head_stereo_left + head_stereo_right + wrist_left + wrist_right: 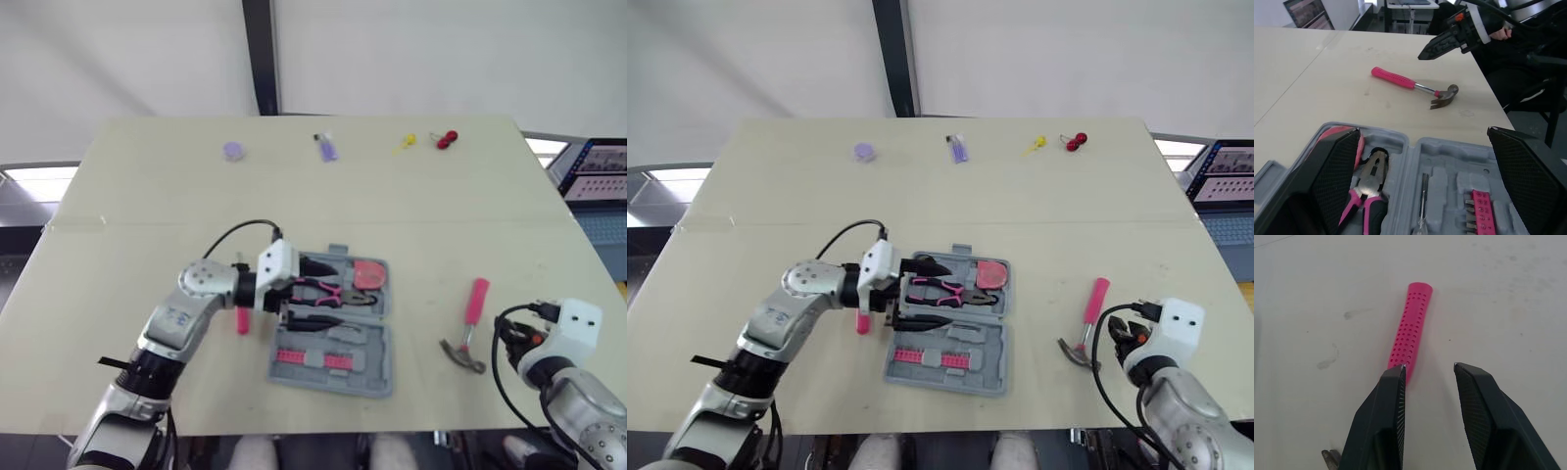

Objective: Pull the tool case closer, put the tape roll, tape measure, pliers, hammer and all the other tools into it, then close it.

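left fingers [1337, 171] spread wide over open tool case [387, 323] | right fingers [1386, 421] parted, empty, over pink hammer [1413, 328] handle

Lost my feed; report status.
Left gripper open over open grey plastic tool case, pink-handled pliers inside. Right gripper open over pink-handled steel hammer on table. Nothing blocking.

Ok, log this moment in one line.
tool case: open | left gripper: open above it | right gripper: open near hammer | hammer: on table | pliers: in case
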Tool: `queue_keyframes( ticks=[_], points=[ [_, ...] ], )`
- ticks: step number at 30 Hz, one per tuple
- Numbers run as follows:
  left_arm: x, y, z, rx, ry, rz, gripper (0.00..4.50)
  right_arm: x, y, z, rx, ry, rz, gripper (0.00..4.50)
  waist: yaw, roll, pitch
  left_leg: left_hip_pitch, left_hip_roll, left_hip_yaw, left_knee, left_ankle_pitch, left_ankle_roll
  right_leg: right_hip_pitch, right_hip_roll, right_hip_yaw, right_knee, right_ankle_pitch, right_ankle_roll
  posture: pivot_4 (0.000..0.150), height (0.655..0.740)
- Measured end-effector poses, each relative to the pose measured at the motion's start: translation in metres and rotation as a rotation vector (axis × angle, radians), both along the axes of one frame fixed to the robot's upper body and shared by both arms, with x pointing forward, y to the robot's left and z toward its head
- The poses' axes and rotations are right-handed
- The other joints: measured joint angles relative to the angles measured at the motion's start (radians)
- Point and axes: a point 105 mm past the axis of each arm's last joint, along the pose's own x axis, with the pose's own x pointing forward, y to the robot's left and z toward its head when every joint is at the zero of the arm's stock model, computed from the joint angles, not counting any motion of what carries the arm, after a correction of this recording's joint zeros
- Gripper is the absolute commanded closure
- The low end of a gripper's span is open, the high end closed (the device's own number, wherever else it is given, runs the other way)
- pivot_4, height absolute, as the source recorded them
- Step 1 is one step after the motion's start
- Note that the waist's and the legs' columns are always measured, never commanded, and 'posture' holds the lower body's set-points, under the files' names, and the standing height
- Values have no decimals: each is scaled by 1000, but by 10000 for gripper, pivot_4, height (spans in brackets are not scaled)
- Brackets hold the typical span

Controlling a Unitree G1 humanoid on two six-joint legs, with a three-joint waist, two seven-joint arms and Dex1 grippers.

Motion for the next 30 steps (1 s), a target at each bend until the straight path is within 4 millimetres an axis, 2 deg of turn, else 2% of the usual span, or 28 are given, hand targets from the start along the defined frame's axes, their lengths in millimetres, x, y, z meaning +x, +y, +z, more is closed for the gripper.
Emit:
queue_keyframes(
  ticks=[4,14,18,22,30],
  points=[
    [-7,-15,-7,2,-34,-62,0,-1,11,-7,10,35,-15,28104,-1,0,0,0,0,0,0,0,0,0,0,0,0,0,0,1500,7400],
    [-6,-17,-9,2,-84,-72,0,3,37,-17,60,76,-1,28104,0,0,0,0,0,-1,0,0,0,0,0,0,0,0,0,1500,7400],
    [-6,-17,-10,9,-93,-67,0,-1,45,-32,53,130,2,28104,-2,0,0,0,0,-1,0,0,0,0,0,0,0,0,0,1500,7400],
    [-5,-18,-10,9,-97,-59,0,0,40,-40,39,146,-31,28104,-2,0,0,0,0,-1,0,0,0,0,0,0,0,0,0,1500,7400],
    [-3,-17,-11,17,-101,-46,0,6,39,-41,18,171,-31,28104,-2,0,0,0,0,-1,0,0,0,0,0,0,0,0,0,1500,7400]
  ],
)
